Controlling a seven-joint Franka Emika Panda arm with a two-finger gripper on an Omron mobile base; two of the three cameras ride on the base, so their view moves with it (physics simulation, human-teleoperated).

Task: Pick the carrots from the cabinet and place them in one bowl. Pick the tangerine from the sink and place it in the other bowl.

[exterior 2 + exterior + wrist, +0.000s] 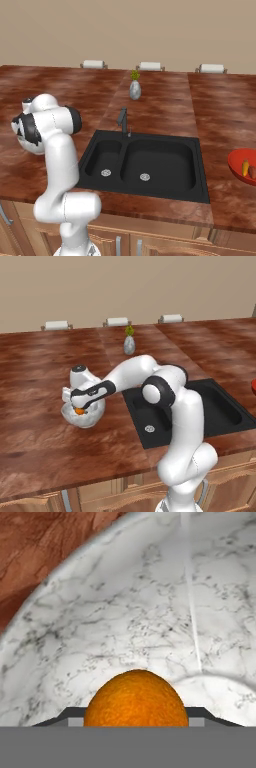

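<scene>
The tangerine (136, 699), a small orange ball, sits between my gripper's (136, 716) fingertips, just above the inside of the whitish-grey marbled bowl (150, 612). In the left base view the gripper (80, 410) reaches down into that bowl (94, 418), shut on the tangerine (80, 411). The bowl stands on the counter left of the black sink (220, 411). At the far right, the red bowl (239, 161) holds the two carrots (245, 167). The cabinet is under the counter.
A small grey vase (135, 89) with a green sprig stands behind the sink (150, 160), near the dark faucet (123, 120). White chair backs (149, 65) line the counter's far edge. The red bowl's rim (254, 387) touches the right border.
</scene>
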